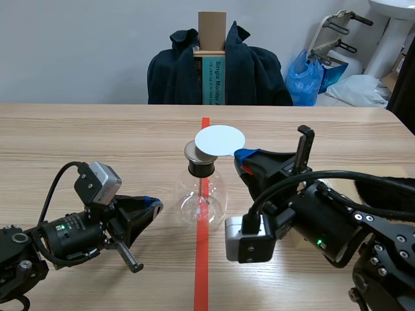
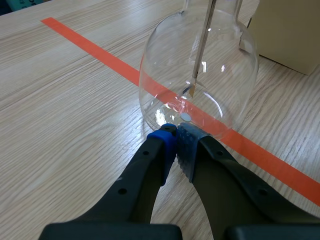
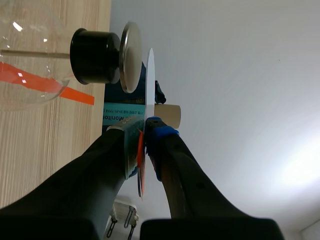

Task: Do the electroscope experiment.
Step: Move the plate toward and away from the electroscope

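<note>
Scene view first: your electroscope flask (image 1: 202,194) sits mid-bench (image 1: 97,142) on the red tape line (image 1: 201,272), with a black stopper (image 1: 201,168) and a metal plate (image 1: 192,153) on top. Your right pincer (image 1: 241,155) is clamped on the edge of a white disc (image 1: 220,139), holding it flat just over that plate. Can't tell if they actually touch. Your left pincer (image 1: 152,206) is closed on nothing, low on the bench, tips just short of the flask, to its left.

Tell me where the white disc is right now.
Scene view, table centre: the white disc is pinched in the right gripper, just above the metal cap of the electroscope flask, over the orange-red tape line.
</note>
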You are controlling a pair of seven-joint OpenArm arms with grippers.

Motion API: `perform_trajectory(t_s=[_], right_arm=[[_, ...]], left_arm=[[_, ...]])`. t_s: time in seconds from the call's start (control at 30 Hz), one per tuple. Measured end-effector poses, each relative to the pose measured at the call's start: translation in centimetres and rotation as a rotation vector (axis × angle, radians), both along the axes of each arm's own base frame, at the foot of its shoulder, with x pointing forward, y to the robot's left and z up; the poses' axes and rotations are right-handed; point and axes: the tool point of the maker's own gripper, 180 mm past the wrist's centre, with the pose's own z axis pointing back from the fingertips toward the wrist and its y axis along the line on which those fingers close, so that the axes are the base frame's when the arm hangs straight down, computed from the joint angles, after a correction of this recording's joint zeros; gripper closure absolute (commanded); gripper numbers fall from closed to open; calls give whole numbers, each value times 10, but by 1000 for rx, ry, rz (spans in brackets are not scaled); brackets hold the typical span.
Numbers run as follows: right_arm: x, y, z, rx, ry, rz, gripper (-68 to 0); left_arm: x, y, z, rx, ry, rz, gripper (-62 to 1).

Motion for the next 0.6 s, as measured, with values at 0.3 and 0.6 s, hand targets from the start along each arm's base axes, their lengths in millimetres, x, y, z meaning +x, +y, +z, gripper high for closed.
perform_trajectory(t_s=[0.3,0.6], right_arm=[[-3,3,0,1,1,25,-8],[2,-3,0,-1,-1,-20,-8]], left_arm=[[0,0,0,0,0,0,-32],[0,0,0,0,0,0,-32]])
